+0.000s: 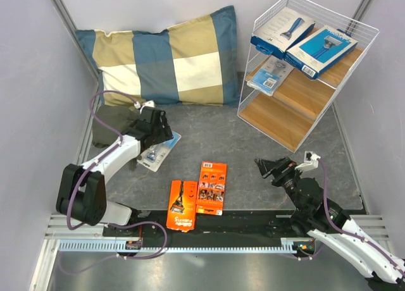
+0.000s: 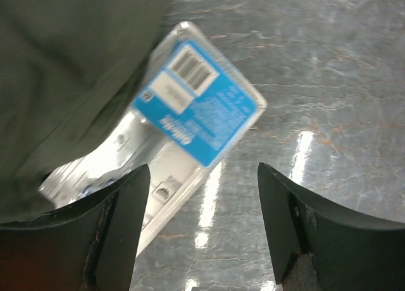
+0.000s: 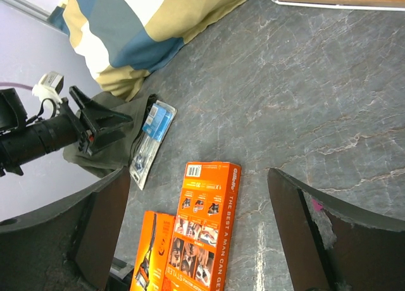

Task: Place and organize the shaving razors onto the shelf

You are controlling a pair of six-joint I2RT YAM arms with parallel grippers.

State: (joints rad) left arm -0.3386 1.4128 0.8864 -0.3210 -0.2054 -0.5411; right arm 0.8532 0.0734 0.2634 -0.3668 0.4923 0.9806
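The white wire shelf (image 1: 354, 25) stands at the back right. Two blue razor boxes (image 1: 283, 29) (image 1: 321, 50) lie on its top board and a clear blister pack (image 1: 268, 75) on the middle board. A second clear blister pack (image 1: 159, 152) lies on the table at the left, beside a dark green cloth; it also shows in the left wrist view (image 2: 190, 114). My left gripper (image 1: 154, 136) (image 2: 202, 224) hovers open just over it, empty. Two orange razor cards (image 1: 211, 187) (image 1: 181, 205) lie near the front centre. My right gripper (image 1: 269, 167) (image 3: 196, 231) is open and empty, to their right.
A blue-and-tan checked pillow (image 1: 168, 57) leans at the back left. A dark green cloth (image 1: 114, 123) lies under the left gripper. The shelf's bottom board (image 1: 278, 117) is bare. Grey walls enclose the table on the left, back and right.
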